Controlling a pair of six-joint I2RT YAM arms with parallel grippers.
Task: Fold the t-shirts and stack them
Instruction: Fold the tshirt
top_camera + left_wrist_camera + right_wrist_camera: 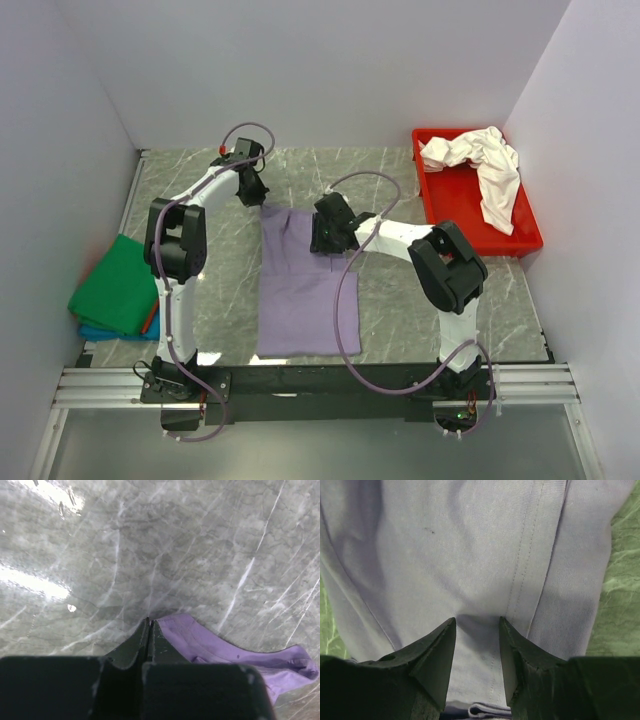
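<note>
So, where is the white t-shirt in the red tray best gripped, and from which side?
Probably from straight above, on the bunched part of the white t-shirt near the tray's far right corner. It lies crumpled inside the red tray, so the walls would hinder a sideways approach. A raised bunch also gives the fingers more to pinch than the flatter parts.

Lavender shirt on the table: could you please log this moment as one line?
lavender shirt spread on table | left jaws shut at its far corner | right jaws open over it | white shirt in red tray

Left pincer (148,623) pressed fully closed, right pincer (477,627) angled down with fingers parted.
</note>
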